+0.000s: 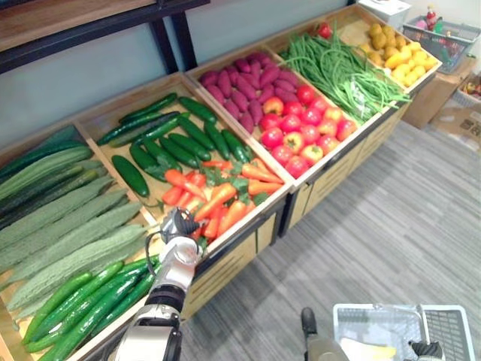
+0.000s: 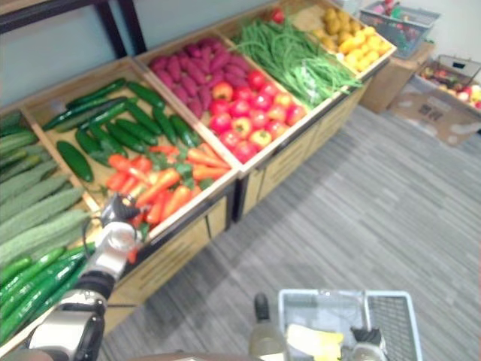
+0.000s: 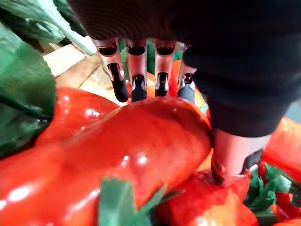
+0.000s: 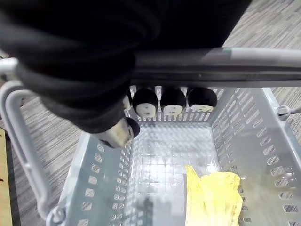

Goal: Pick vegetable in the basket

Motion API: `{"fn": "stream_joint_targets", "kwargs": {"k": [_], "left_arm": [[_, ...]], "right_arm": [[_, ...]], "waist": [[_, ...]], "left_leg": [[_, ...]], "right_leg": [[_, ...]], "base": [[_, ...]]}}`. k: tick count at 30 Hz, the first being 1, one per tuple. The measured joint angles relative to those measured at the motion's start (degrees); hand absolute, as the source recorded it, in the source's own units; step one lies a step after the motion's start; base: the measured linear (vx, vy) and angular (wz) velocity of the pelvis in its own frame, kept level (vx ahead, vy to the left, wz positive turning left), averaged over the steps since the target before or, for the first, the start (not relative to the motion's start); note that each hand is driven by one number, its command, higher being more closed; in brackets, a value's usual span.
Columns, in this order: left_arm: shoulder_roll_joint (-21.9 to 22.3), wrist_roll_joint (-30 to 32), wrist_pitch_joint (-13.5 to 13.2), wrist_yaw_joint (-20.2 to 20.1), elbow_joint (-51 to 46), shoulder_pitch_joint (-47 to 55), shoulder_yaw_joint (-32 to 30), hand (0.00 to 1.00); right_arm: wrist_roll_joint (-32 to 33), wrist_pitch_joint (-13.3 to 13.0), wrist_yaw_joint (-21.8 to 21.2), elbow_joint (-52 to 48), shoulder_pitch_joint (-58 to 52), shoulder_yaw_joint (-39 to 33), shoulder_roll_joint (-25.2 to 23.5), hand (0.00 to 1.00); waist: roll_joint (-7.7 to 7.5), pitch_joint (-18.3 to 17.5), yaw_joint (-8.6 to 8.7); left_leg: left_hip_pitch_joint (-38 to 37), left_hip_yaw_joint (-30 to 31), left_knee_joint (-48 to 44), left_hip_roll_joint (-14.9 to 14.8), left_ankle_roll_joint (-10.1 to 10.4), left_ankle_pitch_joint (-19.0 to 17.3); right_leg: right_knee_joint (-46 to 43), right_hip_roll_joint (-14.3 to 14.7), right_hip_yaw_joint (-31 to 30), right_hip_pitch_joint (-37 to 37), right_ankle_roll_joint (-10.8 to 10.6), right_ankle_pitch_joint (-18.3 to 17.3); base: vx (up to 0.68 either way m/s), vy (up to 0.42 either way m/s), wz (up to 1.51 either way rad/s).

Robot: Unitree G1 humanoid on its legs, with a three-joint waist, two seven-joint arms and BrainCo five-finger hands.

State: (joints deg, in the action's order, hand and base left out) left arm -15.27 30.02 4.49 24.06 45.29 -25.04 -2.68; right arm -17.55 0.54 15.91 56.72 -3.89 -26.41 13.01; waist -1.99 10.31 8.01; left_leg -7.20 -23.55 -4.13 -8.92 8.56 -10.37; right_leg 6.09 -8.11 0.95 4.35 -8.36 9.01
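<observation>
Orange carrot [image 3: 117, 155] clamped in left robot hand [image 1: 179, 226], inside wooden crate [image 1: 252, 219] of carrots [image 1: 222, 197]. Grey basket [image 4: 244, 136] holding yellow item [image 4: 209, 197], handle [image 4: 225, 63] gripped by right robot hand [image 4: 94, 84].

Orange carrots [image 1: 218, 199]: in wooden crate [image 1: 128, 97], before long green cucumbers [image 1: 173, 135]
Red apples [image 1: 301, 128]: next crate right
Grey plastic basket [image 1: 372, 323]: before the crates, far right

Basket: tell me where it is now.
The basket hangs at the eye views' lower right over the grey floor, its handle in the right hand's curled fingers; the left hand grips a carrot in the crate.
</observation>
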Motion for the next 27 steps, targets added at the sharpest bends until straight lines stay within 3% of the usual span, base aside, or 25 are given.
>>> {"fn": "stream_joint_targets", "kwargs": {"k": [10,27], "left_arm": [[-1.72,0.04,-0.13,1.41,-9.09,-0.07,0.1,1.0],[-5.32,0.26,-0.27,3.19,-13.19,-4.12,0.21,1.0]], "right_arm": [[0.0,-0.18,0.0,-0.05,-0.11,0.0,0.0,1.0],[0.0,-0.83,-0.01,-0.11,-0.3,-0.04,0.0,1.0]], "waist": [[-0.01,0.0,0.0],[0.38,-0.22,-0.11]], "left_leg": [[0.04,0.49,-0.08,0.05,-0.01,0.01],[0.22,0.45,-0.02,0.13,-0.02,0.01]], "right_leg": [[-0.02,-0.13,0.46,-0.34,0.0,0.0],[-0.03,-0.15,0.36,0.0,-0.01,0.01]], "base": [[0.0,0.0,0.0],[0.0,0.0,0.0]]}}
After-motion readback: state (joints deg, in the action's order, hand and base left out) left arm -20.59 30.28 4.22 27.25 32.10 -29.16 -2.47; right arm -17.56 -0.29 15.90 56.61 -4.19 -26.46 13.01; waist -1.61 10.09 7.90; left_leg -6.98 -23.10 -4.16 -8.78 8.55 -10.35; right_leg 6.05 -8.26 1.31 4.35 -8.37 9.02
